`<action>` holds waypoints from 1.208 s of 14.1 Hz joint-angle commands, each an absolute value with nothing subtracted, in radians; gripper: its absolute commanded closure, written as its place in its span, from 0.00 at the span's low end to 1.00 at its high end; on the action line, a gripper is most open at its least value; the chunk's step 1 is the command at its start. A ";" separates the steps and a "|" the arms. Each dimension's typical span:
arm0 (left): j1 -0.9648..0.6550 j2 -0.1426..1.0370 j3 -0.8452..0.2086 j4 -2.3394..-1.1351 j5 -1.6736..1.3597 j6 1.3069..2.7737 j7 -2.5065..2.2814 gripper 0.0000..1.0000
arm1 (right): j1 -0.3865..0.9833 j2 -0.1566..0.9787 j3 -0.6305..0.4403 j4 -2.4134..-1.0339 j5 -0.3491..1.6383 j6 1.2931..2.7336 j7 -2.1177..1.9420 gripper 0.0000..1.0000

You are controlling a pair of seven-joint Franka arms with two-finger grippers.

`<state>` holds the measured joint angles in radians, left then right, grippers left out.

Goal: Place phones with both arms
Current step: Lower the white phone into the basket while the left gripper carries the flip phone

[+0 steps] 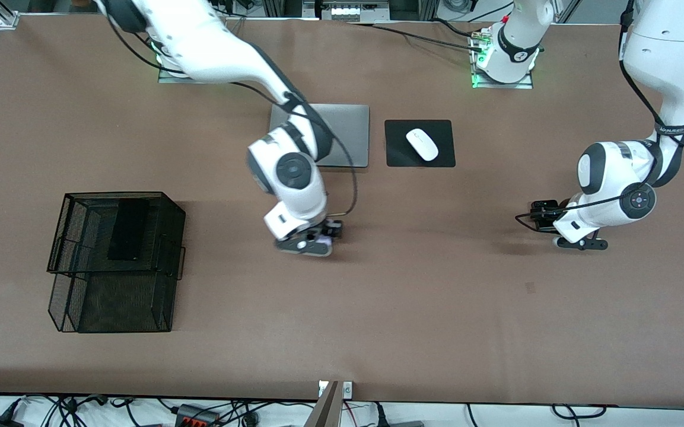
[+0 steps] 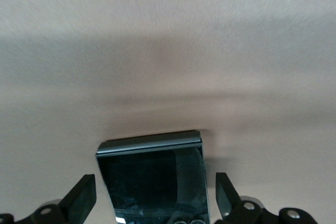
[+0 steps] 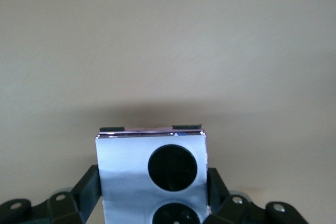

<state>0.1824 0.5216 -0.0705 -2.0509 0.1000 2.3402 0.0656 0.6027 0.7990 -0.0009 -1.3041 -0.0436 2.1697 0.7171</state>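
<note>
Glossy white squarish phone (image 3: 151, 179) with two black circles sitting pinched in right gripper (image 3: 152, 192) mid-table; small shiny black phone (image 2: 153, 182) lying between left gripper's (image 2: 155, 198) wide-spread fingers, untouched; long matte black slab (image 1: 128, 229) resting in wire-mesh basket (image 1: 80, 296)

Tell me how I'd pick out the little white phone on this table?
Start at the silver laptop in the middle of the table and follow the right arm down to the right gripper, nearer the front camera. The white phone sits clamped between its fingers. Its pale squarish face with two black circles sets it apart from the small black phone at the left gripper.
</note>
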 commanded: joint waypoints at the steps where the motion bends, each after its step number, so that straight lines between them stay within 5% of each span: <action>1: 0.213 0.549 -0.074 -2.051 0.091 2.352 0.067 0.00 | 0.481 0.669 0.018 -1.364 -0.055 1.987 0.493 0.82; 3: 0.213 0.546 -0.077 -2.049 0.091 2.345 0.080 0.00 | 0.389 0.611 0.018 -1.370 -0.052 1.877 0.356 0.82; 5: 0.213 0.537 -0.086 -2.046 0.091 2.338 0.084 0.43 | 0.300 0.569 0.020 -1.370 -0.051 1.795 0.225 0.82; 7: 0.213 0.519 -0.089 -2.034 0.091 2.320 0.083 0.64 | 0.212 0.548 0.018 -1.370 -0.051 1.735 0.114 0.82; 12: 0.187 0.515 -0.217 -1.756 0.075 1.920 0.030 0.68 | 0.010 0.534 0.018 -1.373 -0.058 1.654 -0.038 0.82; 17: -0.027 0.609 -0.252 -1.565 0.068 1.875 -0.204 0.69 | -0.124 0.590 0.017 -1.388 -0.066 1.719 -0.149 0.81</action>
